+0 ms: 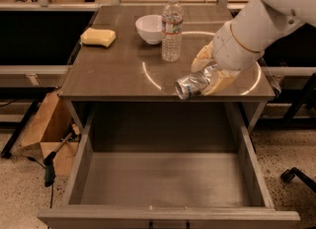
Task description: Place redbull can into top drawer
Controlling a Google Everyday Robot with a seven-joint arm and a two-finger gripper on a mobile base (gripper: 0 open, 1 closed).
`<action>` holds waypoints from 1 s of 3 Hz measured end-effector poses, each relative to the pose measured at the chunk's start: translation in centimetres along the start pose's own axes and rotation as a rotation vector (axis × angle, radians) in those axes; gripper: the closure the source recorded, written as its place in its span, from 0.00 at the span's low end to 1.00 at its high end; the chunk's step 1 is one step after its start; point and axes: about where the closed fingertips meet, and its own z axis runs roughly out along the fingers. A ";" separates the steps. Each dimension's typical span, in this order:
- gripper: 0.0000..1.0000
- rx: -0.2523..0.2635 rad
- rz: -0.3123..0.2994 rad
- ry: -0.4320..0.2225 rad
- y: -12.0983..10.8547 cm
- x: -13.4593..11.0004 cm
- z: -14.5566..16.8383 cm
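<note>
We list: can (191, 85), crinkled shiny metal, clasped by the gripper (209, 74), matt cream plastic, at the table's front right edge. Table (116, 72), smooth brown top with slight sheen. Drawer (163, 186), matt grey. Bottle (172, 29), clear plastic. Bowl (149, 28), glossy white. Sponge (98, 37), matt yellow.
</note>
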 end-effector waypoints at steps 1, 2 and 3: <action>1.00 0.007 -0.037 -0.009 1.9 -1.3 0.1; 1.00 0.010 -0.061 -0.015 3.4 -2.5 0.2; 1.00 0.010 -0.072 -0.025 4.4 -3.2 0.7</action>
